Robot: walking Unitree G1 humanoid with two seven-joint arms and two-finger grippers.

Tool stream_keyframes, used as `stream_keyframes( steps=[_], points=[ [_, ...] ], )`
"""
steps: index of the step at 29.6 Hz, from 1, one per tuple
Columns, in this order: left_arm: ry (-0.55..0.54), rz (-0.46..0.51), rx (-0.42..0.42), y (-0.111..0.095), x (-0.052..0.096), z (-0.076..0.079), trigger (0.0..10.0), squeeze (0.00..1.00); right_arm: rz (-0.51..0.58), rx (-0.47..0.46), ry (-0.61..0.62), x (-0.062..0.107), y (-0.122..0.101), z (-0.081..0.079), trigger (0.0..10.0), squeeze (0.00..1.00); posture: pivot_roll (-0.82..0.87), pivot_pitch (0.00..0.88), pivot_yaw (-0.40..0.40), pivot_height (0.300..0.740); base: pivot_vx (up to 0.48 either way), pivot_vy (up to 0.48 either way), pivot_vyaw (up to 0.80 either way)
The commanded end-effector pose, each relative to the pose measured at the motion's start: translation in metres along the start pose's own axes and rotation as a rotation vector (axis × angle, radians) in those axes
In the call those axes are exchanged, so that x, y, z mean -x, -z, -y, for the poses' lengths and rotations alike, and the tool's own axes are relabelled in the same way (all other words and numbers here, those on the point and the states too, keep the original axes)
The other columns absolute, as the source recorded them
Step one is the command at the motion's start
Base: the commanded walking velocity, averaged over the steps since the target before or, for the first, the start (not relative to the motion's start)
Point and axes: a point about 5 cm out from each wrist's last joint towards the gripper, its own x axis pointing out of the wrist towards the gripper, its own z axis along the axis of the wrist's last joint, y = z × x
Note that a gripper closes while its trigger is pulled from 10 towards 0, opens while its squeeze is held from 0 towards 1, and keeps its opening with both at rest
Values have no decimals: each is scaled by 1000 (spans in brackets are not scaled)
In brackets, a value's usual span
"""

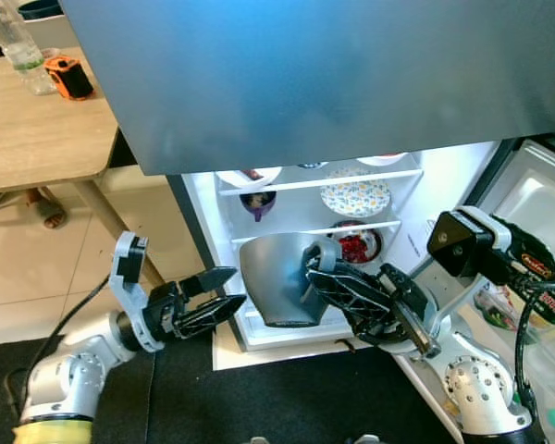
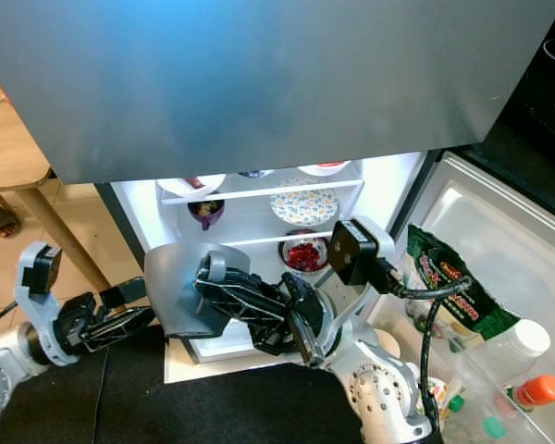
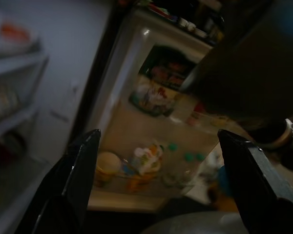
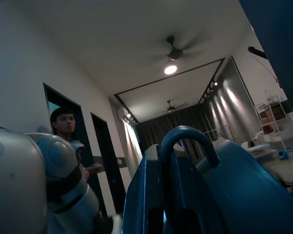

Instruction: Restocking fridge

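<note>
A silver metal pot hangs in front of the open fridge's lower shelf. My right gripper is shut on the pot's looped handle, reaching in from the right. To the pot's left, my left gripper is open, its tips close to the pot's side but apart from it. In the left wrist view the two fingers stand wide apart, with the pot a dark shape at the upper right.
Fridge shelves hold a white bowl, a purple cup, a patterned plate and a bowl of red food. The open door at right carries packets and bottles. A wooden table stands left. A person stands behind.
</note>
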Motion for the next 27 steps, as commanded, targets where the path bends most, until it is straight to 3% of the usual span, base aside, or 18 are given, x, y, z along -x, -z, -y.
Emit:
stream_keyframes(
  steps=[1, 9, 16, 27],
  points=[
    [83, -28, -39, -17, 0, 11, 10000, 0, -21, 6, -16, -2, 0, -3, 10000, 0, -13, 141, 49, 740, 0, 0, 0],
    [258, -86, -49, -42, 0, 32, 10000, 0, -43, -3, -19, 0, 1, -4, 10000, 0, -7, 142, 47, 740, 0, 0, 0],
    [392, -179, 24, -47, -5, 43, 10000, 0, -67, -18, -47, -3, 5, -6, 10000, 0, -6, 142, 50, 740, 0, 0, 0],
    [458, -212, 64, -51, -14, 48, 10000, 0, -83, -19, -103, -9, 4, -11, 10000, 0, -7, 143, 53, 740, 0, 0, 0]
  ],
)
